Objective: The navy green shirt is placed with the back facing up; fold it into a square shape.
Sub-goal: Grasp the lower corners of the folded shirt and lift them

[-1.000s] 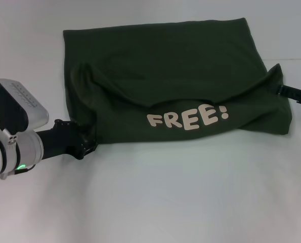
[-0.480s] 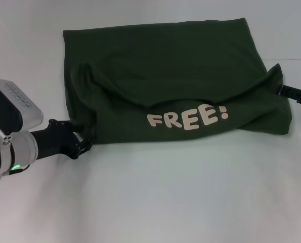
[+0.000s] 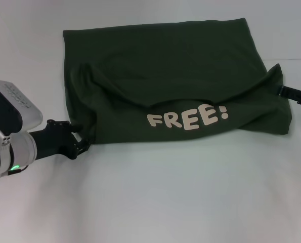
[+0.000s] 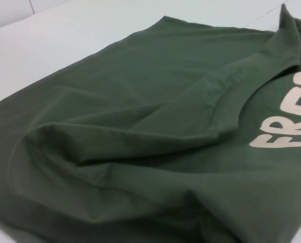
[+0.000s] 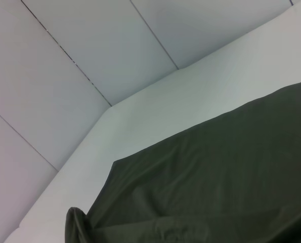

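Soft, rumpled navy green shirt (image 3: 175,86); left hand (image 3: 78,144) at its corner, grip unclear.

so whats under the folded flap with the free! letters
More of the navy green shirt, its plain layer, shows beyond the flap. Whatever lies beneath the flap is covered.

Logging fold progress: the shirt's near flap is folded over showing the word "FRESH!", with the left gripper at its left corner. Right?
Not quite: the head view shows the navy green shirt printed "FREE!", not "FRESH!". The left gripper is at its near left corner.
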Robot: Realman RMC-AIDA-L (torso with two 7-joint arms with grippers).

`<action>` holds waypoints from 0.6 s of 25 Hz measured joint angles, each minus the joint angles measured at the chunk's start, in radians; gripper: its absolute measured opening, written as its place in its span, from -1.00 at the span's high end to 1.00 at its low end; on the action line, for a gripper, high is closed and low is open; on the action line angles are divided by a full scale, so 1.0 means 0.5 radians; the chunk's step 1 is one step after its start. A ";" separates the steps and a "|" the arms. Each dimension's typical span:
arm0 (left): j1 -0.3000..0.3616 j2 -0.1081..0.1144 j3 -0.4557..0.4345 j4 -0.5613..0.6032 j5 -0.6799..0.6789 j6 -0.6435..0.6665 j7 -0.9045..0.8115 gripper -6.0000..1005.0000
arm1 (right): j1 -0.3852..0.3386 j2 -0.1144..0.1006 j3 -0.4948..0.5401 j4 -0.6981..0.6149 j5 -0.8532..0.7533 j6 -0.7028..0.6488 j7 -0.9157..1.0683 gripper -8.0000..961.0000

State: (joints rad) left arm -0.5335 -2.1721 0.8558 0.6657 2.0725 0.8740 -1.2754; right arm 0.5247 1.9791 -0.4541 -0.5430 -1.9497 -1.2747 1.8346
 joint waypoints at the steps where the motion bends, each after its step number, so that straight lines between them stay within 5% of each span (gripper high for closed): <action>1: 0.000 0.000 0.005 -0.003 0.000 -0.014 0.000 0.12 | 0.000 0.001 0.000 0.000 0.000 0.000 0.000 -0.22; 15: -0.011 -0.006 0.060 0.002 -0.015 0.002 -0.008 0.12 | -0.012 0.003 0.000 0.000 0.000 0.018 0.000 -0.22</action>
State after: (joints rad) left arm -0.5388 -2.1749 0.8859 0.6665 2.0651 0.8749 -1.2793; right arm 0.5185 1.9803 -0.4541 -0.5430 -1.9497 -1.2655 1.8346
